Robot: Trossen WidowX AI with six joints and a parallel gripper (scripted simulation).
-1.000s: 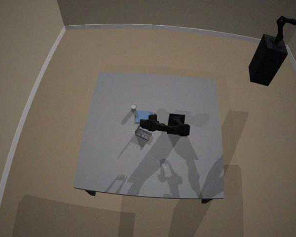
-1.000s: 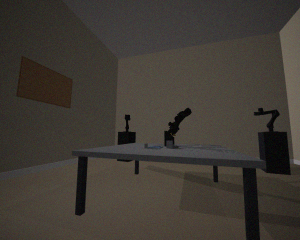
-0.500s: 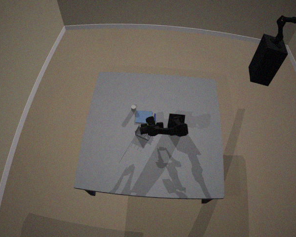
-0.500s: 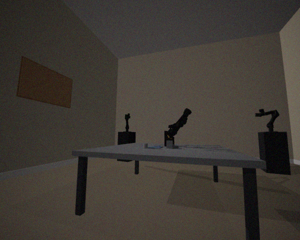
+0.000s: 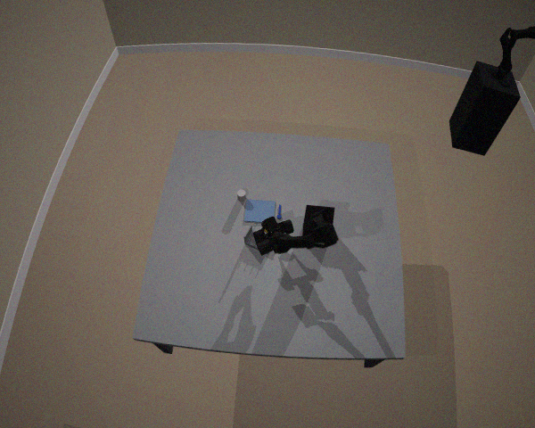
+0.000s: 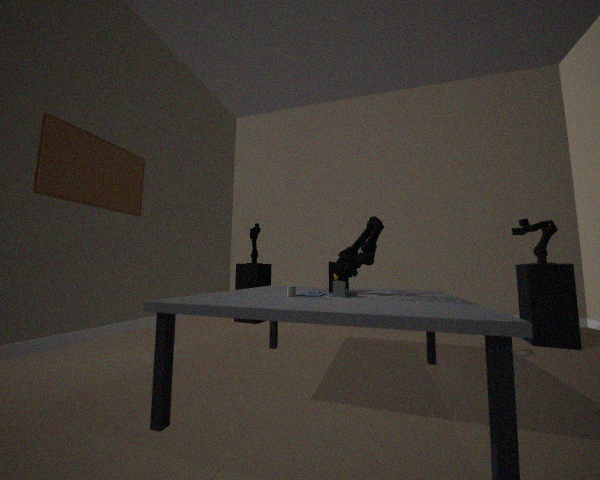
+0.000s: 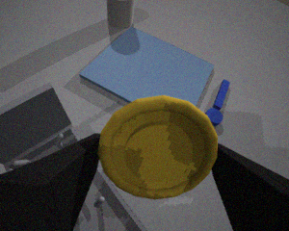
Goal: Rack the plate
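Observation:
My gripper (image 7: 156,145) is shut on the yellow plate (image 7: 159,164) (image 6: 336,277), with a dark finger at each side of its round rim. The plate faces the wrist camera. Only a speck of it shows in the top view. The grey dish rack (image 5: 249,238) (image 6: 339,289) (image 7: 29,122) stands on the table, with an end panel and several pegs at the lower left of the wrist view. In the exterior view the plate shows just above the rack's top edge. The arm hides much of the rack in the top view, and I cannot tell whether they touch.
A flat blue square (image 5: 259,209) (image 7: 154,67) lies beside the rack, with a pale cylinder (image 5: 241,193) (image 6: 291,291) (image 7: 119,12) at its far corner. A small blue utensil (image 5: 279,213) (image 7: 223,93) lies at its right. The black arm mount (image 5: 319,212) stands further right.

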